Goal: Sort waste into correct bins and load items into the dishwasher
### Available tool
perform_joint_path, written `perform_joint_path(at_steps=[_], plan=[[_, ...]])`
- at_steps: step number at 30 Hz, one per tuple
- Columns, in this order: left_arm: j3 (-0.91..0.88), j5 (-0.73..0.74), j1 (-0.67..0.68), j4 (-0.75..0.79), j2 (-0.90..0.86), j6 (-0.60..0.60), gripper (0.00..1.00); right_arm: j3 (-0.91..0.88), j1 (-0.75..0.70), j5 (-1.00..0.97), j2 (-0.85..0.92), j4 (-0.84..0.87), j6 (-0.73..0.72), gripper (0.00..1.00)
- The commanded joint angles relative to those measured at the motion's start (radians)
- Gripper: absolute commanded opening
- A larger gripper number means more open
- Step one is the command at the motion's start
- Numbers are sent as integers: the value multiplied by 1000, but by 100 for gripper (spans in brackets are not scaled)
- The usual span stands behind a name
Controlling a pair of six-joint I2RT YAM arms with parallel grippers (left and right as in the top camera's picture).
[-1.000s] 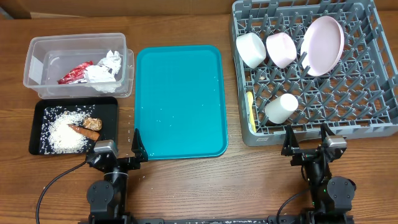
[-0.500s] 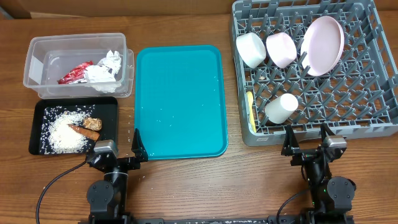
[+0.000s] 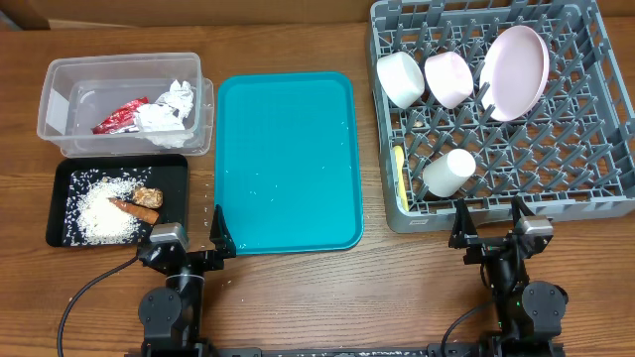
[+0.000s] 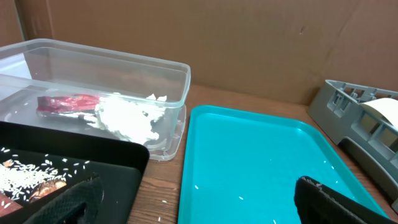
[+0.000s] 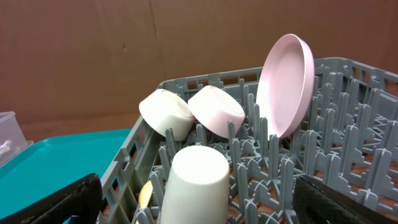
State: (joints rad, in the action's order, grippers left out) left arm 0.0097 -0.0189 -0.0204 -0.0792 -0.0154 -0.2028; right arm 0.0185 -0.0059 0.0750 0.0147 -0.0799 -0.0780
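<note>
The clear tub (image 3: 60, 74) at far left holds the red wrapper (image 3: 119, 116) and white napkin (image 3: 164, 111); both show in the left wrist view (image 4: 65, 102). The black tray (image 3: 60, 238) holds rice (image 3: 104, 216), the sausage (image 3: 134, 210) and the brown chunk (image 3: 149, 196). The grey rack (image 3: 585, 188) holds the white bowl (image 3: 401, 77), pink bowl (image 3: 448, 78), pink plate (image 3: 515, 71), upturned white cup (image 3: 448, 171) and yellow spoon (image 3: 400, 177). My left gripper (image 3: 190, 236) and right gripper (image 3: 491, 230) are open and empty at the near table edge.
The teal serving tray (image 3: 288, 159) lies in the middle with a few stray rice grains on it. The left fingers sit by the teal tray's near left corner. The right fingers sit just before the rack's front wall. A cardboard wall stands behind the table.
</note>
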Motion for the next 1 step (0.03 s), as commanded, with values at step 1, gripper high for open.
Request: perform_joint_path(at_steps=[1], plan=[[-5,12,-5,3,11,0,99,-10,5,6,-12,4,-4,100]])
